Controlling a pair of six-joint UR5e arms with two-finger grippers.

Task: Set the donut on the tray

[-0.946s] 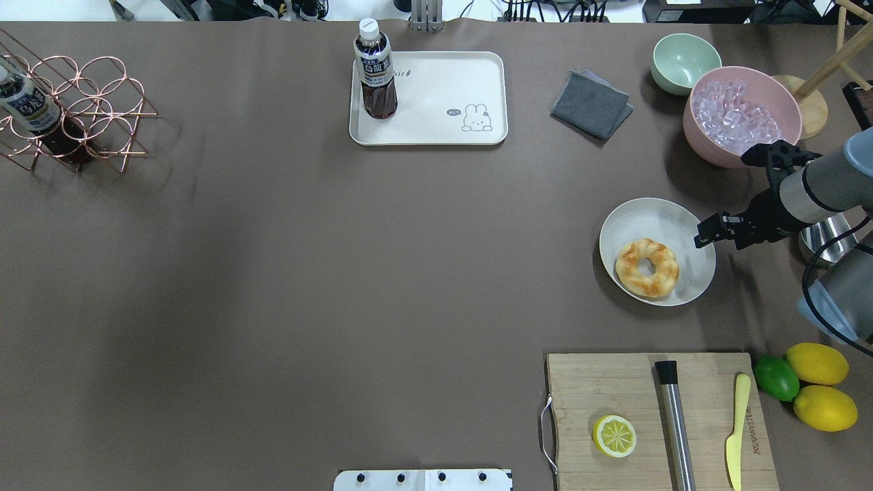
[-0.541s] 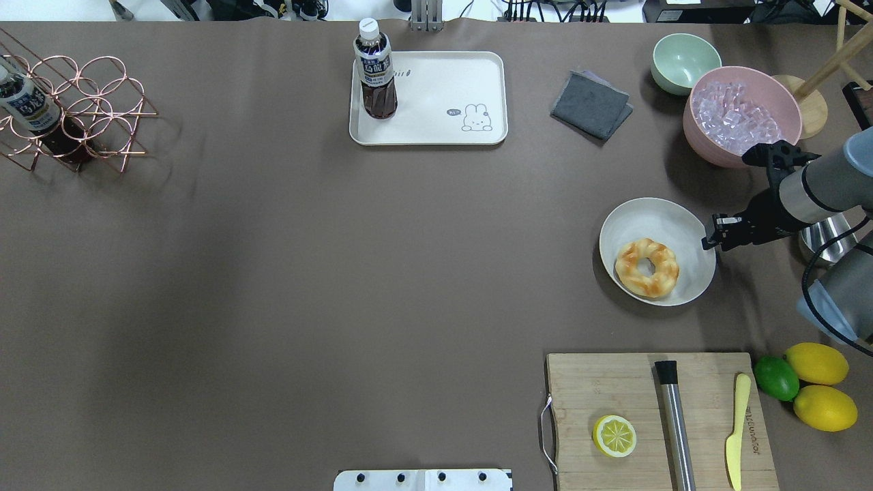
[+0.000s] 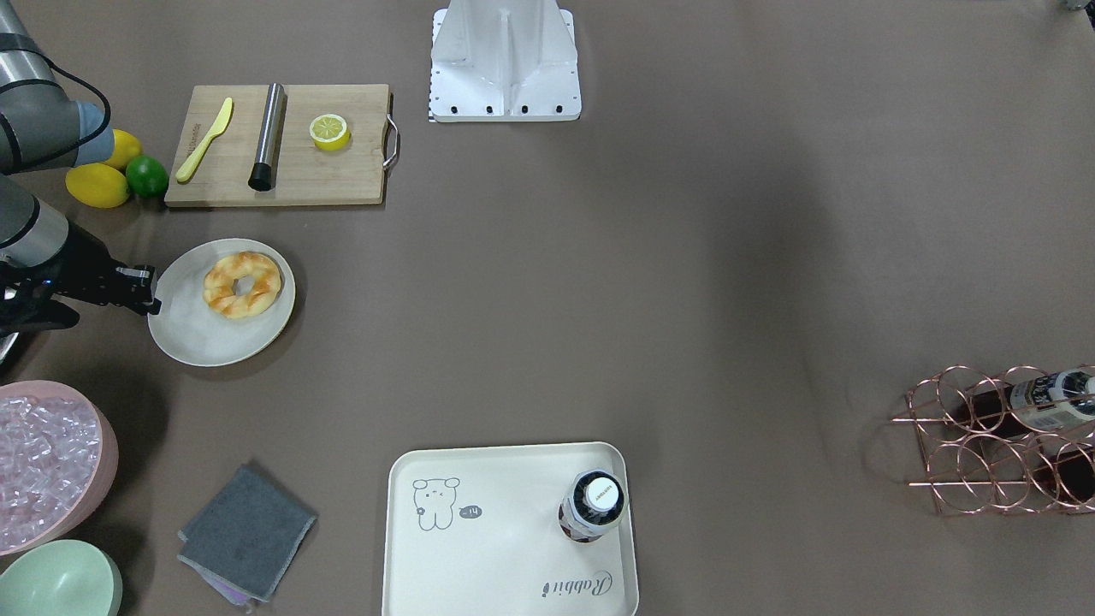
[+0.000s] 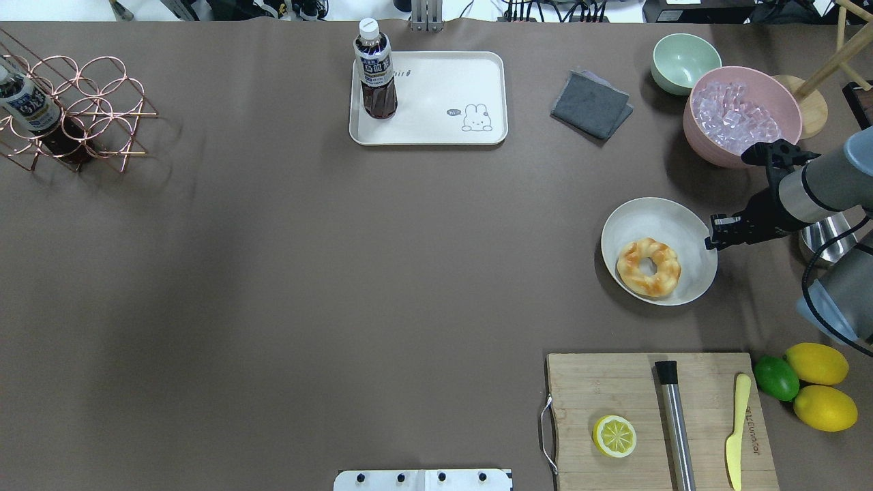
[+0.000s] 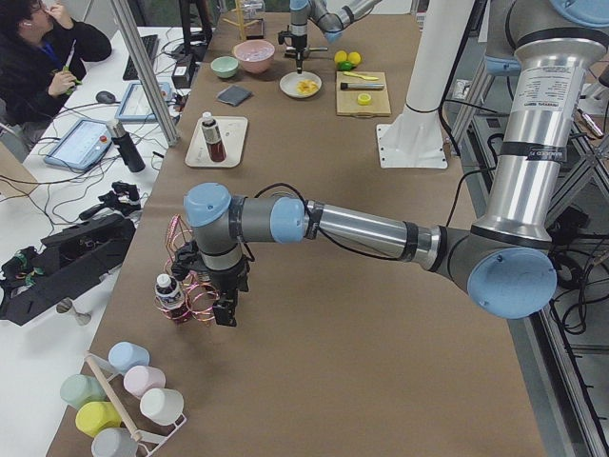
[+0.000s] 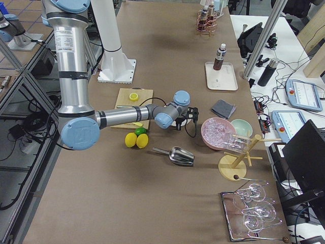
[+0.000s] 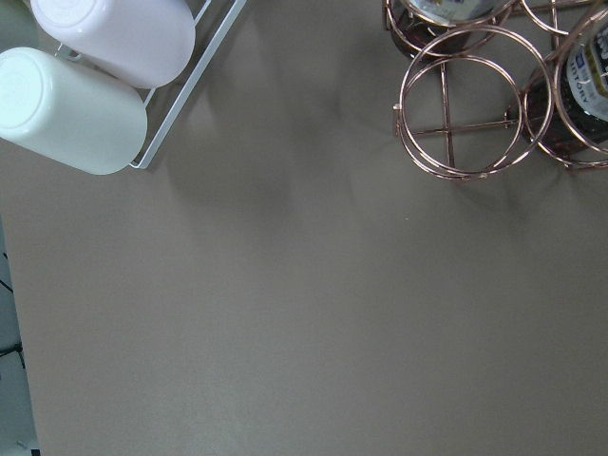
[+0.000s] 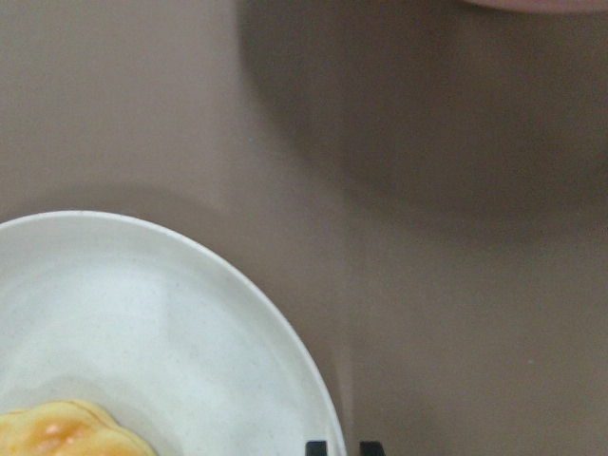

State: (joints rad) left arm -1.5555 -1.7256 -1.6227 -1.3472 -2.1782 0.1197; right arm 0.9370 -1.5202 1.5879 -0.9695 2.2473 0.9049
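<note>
**Right fingers back off to the plate rim; donut not yet held**

Within the last second the right fingers [image 4: 713, 240] have slid back from above the plate [image 4: 641, 218] to its outer rim. They have also narrowed from a wide spread to a slim gap. The right wrist view shows the 2 tips close together with the rim running into that gap, so they appear to pinch the plate's edge, not the pastry. The plate has nudged slightly toward the arm, which fits that reading.

The donut [image 4: 648, 267] lies flat on the plate, untouched. The tray [image 4: 436, 129] sits well apart at the counter's far side, with 1 bottle [image 4: 375, 75] standing at one end. The transfer itself looks unstarted, and the donut needs its own grasp.

The left fingers [image 5: 231, 312] hang by the copper rack [image 4: 89, 112]. I cannot tell whether they are spread or pressed together.
</note>
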